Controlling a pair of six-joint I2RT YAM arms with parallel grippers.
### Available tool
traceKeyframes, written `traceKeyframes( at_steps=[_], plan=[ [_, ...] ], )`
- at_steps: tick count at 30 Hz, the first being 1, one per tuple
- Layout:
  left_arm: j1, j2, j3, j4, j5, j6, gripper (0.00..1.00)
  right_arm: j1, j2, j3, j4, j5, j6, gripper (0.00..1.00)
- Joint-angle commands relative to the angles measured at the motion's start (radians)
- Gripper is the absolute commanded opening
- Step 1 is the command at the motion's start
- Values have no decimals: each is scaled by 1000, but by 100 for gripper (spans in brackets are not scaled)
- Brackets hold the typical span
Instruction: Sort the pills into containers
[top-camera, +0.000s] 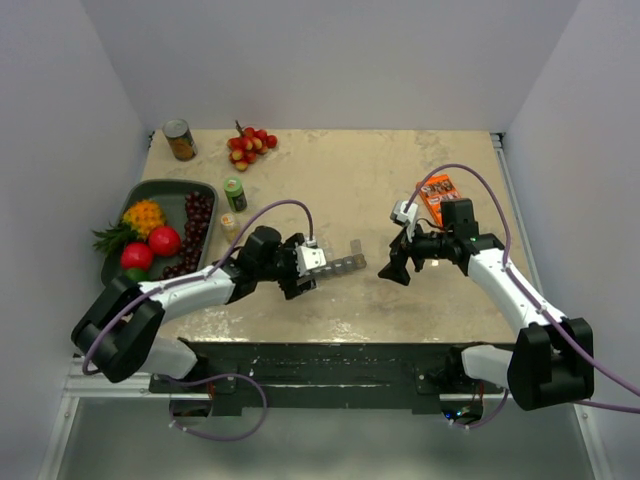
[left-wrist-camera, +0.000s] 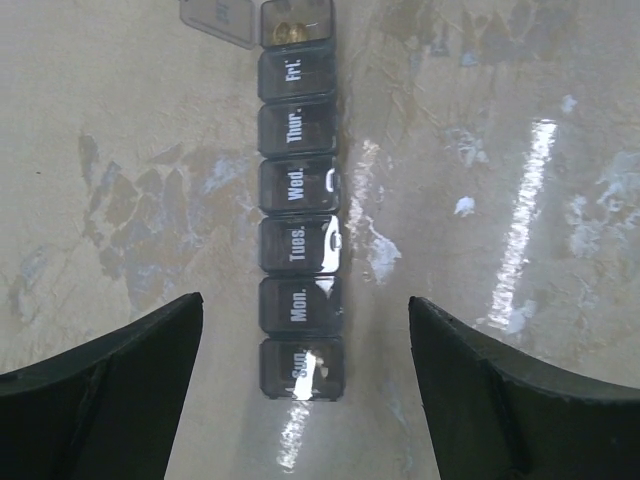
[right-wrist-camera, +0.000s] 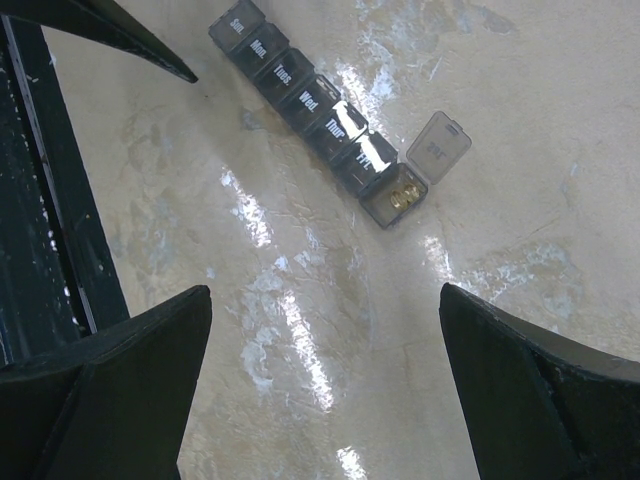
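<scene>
— Left gripper (left-wrist-camera: 305, 300)?
— Spread, one jaw either side of the strip's (left-wrist-camera: 298, 190) Sun end, not touching it.
— Right gripper (right-wrist-camera: 325, 290)?
— Gaping too, holding nothing, off to the strip's right.
— Count?
— One strip, seven compartments (left-wrist-camera: 296, 255): six lidded, the right-end one open, pills (right-wrist-camera: 403, 195) inside, too small to count.

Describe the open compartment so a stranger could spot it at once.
Near the table's front middle lies a dark strip of day-labelled compartments. Go to the end past Fri. That compartment alone has its lid flipped open, showing yellowish pills inside.
</scene>
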Motion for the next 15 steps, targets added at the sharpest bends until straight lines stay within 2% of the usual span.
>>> traceKeyframes(
  at_steps=[1, 6, 15],
  plan=[
    [-3, 62, 69, 26, -87, 58, 85, -3, -3, 8, 4, -30, -14, 99],
    [-5, 135, 117, -22, -61, 62, 73, -2, -2, 8, 4, -33, -12, 99],
    [-28, 168, 126, -43, -55, 84, 71, -2, 33, 22, 53, 3, 73, 99]
  ],
)
